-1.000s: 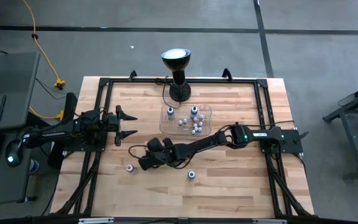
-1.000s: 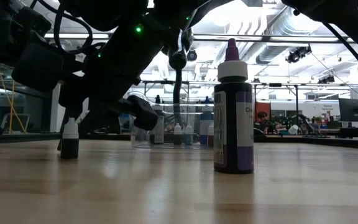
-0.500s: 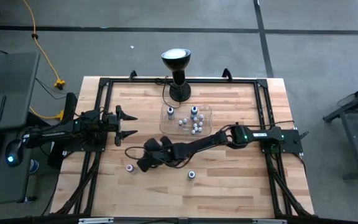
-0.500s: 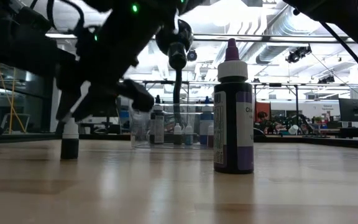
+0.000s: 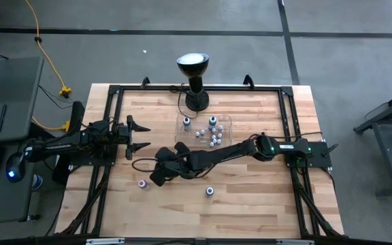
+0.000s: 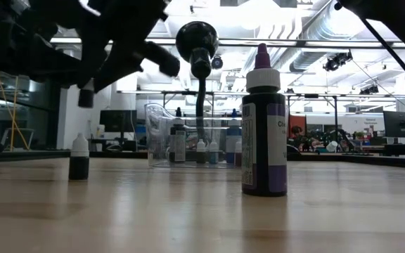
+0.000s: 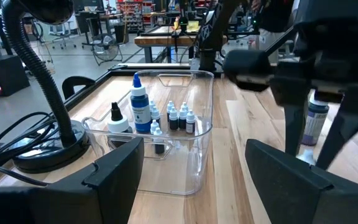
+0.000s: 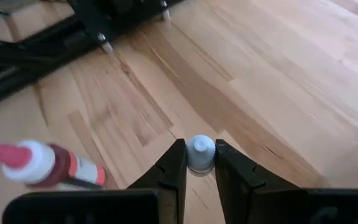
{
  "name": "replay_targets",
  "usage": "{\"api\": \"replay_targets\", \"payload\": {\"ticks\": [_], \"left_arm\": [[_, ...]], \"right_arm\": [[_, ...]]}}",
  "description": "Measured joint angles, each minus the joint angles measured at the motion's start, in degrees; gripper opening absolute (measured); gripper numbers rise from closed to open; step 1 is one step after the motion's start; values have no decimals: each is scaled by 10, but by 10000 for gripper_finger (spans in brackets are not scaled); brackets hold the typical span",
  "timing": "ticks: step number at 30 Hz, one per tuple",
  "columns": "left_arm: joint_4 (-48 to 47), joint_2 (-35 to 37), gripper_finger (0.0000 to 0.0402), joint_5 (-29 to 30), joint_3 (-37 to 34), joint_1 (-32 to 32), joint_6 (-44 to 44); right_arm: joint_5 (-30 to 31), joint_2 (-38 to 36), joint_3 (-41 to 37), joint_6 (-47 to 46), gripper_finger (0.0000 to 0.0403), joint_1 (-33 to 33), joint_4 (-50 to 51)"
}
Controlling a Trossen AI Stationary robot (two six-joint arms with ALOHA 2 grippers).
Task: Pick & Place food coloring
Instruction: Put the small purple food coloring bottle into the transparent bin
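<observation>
My right gripper [image 8: 201,155] is shut on a tiny food coloring bottle with a white cap and hangs above the table's near-left middle [image 5: 155,177]. In the low view the dark bottle [image 6: 85,96] hangs well above the wood. A pink-tipped bottle [image 8: 39,165] stands on its base close by [image 5: 142,184], and a purple-tipped one [image 6: 264,133] stands nearer the near edge [image 5: 209,192]. Several more bottles stand in the clear tray [image 5: 224,121]. My left gripper [image 5: 140,136] waits open, left of the tray. My right gripper pinches the small bottle by its white cap [image 8: 200,148] between the two fingers [image 8: 174,163], coming from above at a slant. The bottle hangs upright below the fingers [image 6: 85,96], lifted clear of the table.
A black gooseneck lamp [image 5: 193,68] stands at the far edge, just behind the tray [image 7: 199,134]. A black metal frame [image 5: 114,92] runs around the tabletop. Bare wood [image 5: 250,187] lies to the right of the purple-tipped bottle.
My right gripper has risen from just above the table to well above it, carrying the small bottle up with it, and has drifted slightly toward the far edge. The two bottles standing on the table have stayed where they were.
</observation>
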State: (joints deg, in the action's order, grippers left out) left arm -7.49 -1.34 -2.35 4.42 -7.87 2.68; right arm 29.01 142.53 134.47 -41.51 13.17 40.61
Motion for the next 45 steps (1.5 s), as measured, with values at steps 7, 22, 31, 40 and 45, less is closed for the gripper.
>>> {"api": "replay_targets", "payload": {"ticks": [7,22,31,40,45], "left_arm": [[0,0,278,0,0,0,0],[0,0,278,0,0,0,0],[0,0,278,0,0,0,0],[0,0,278,0,0,0,0],[0,0,278,0,0,0,0]], "right_arm": [[-6,-20,5,11,57,-1,33],[-50,-79,5,44,57,-42,176],[-20,-164,-98,38,57,-66,197],[-5,-331,-400,-36,53,-72,1],[-6,-370,-487,-49,49,-76,-30]]}}
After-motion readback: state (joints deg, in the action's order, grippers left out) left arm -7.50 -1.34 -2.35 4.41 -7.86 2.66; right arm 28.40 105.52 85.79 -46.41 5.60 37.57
